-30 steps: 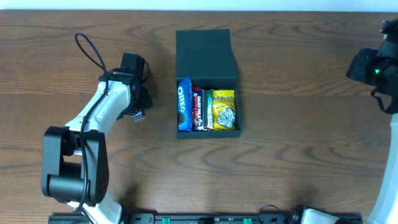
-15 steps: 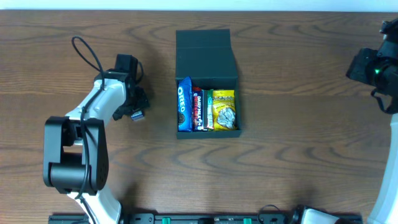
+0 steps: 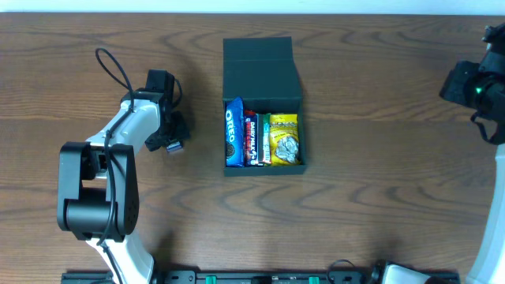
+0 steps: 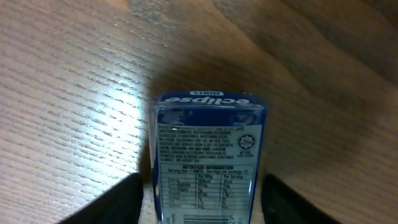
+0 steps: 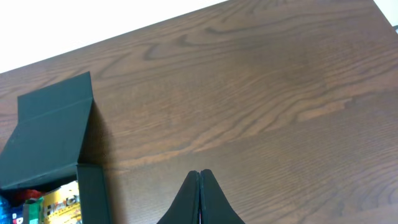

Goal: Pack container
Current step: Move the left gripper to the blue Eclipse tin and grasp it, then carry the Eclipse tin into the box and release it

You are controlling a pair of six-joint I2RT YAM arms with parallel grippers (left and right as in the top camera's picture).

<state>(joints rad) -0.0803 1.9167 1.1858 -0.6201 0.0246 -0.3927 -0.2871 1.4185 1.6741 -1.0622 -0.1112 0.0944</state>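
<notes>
The container (image 3: 263,71) is a dark teal-black box at the table's middle, with its flap lid open toward the back. It holds a blue Oreo packet (image 3: 233,132), a red and black packet (image 3: 252,139) and a yellow packet (image 3: 285,139). It also shows at the left edge of the right wrist view (image 5: 50,134). My left gripper (image 3: 170,143) is left of the container, low over the table. Its open fingers (image 4: 202,211) straddle a blue Eclipse mints box (image 4: 208,155), with small gaps on both sides. My right gripper (image 5: 200,177) is shut and empty, raised at the far right.
The brown wooden table (image 3: 379,173) spreads around the container. The left arm's black cable (image 3: 114,67) loops above its wrist. The right arm's body (image 3: 477,83) sits at the right edge.
The left arm has come down slightly; its gripper stays over the mints box. The right arm and container have not moved.
</notes>
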